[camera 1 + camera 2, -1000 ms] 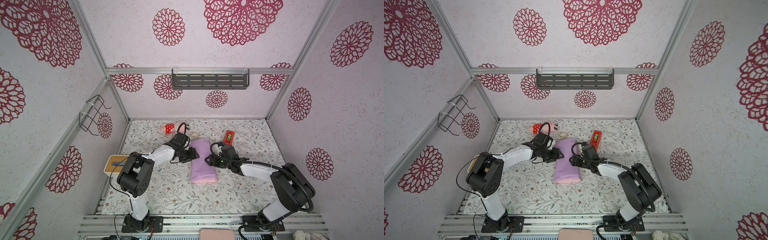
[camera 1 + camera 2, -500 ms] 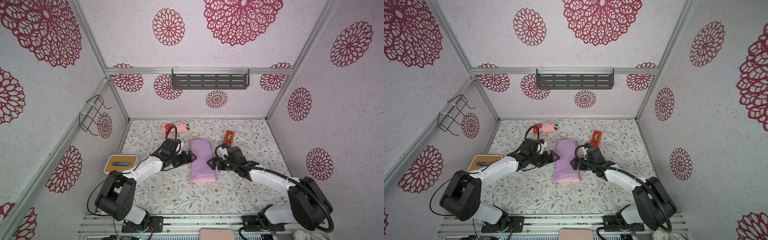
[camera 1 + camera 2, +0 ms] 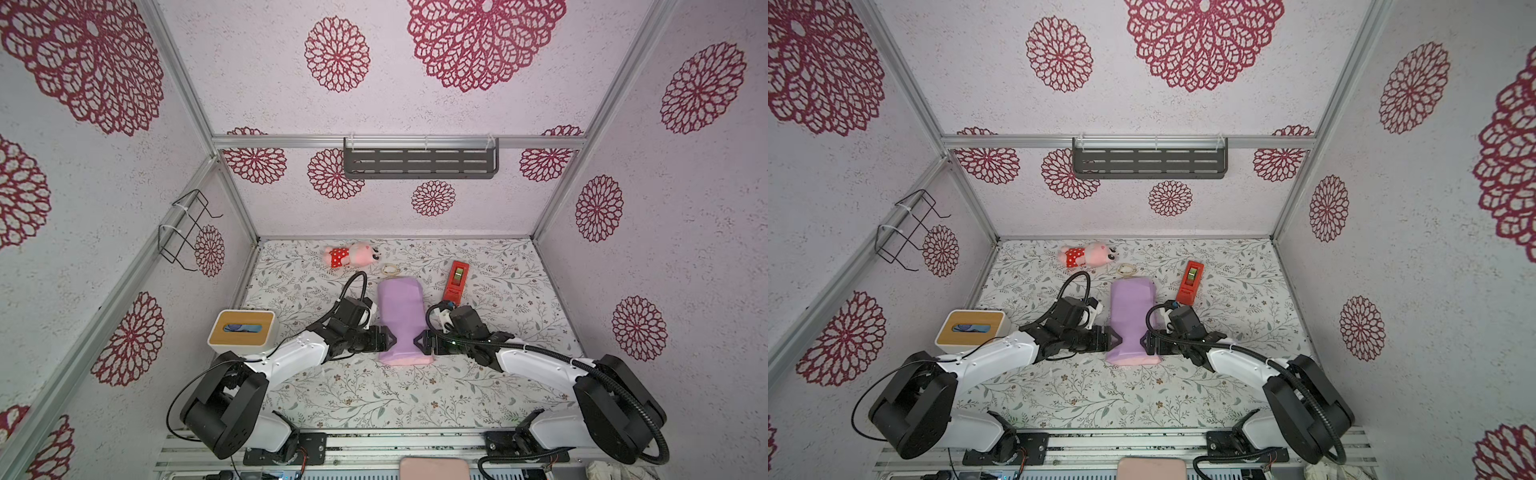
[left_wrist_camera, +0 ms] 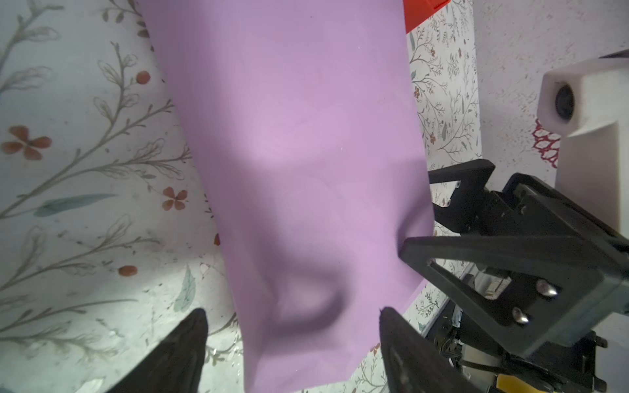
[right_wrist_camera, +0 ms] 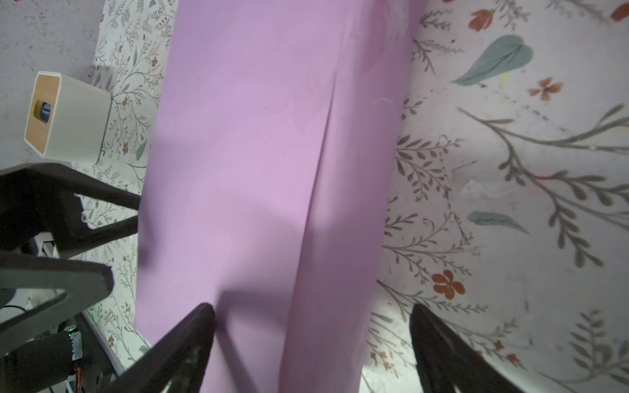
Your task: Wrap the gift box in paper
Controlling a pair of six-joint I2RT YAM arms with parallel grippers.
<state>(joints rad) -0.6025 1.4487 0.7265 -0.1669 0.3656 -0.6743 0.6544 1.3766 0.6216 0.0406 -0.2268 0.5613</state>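
The paper (image 3: 400,316) (image 3: 1133,316) lies lilac side out, folded into a long bundle in the middle of the floral table. The gift box is hidden under it. My left gripper (image 3: 390,338) (image 3: 1117,338) points at the bundle's left side near its front end. My right gripper (image 3: 417,343) (image 3: 1144,343) points at the right side, facing the left one. In the left wrist view the left gripper (image 4: 292,313) is open, its tips astride dented paper (image 4: 299,136). In the right wrist view the right gripper (image 5: 311,308) is open over the paper (image 5: 255,153), and a crease runs along the bundle.
A white tissue box with a wooden top (image 3: 242,332) stands left of the left arm. A red tape dispenser (image 3: 456,280) lies just right of the bundle's far end. A pink plush toy (image 3: 351,255) lies at the back. A pink pad (image 3: 434,469) sits at the front edge.
Both grippers slid along the bundle from its middle toward its front end. Their jaws stand wider than a second ago. The bundle has stayed in place.
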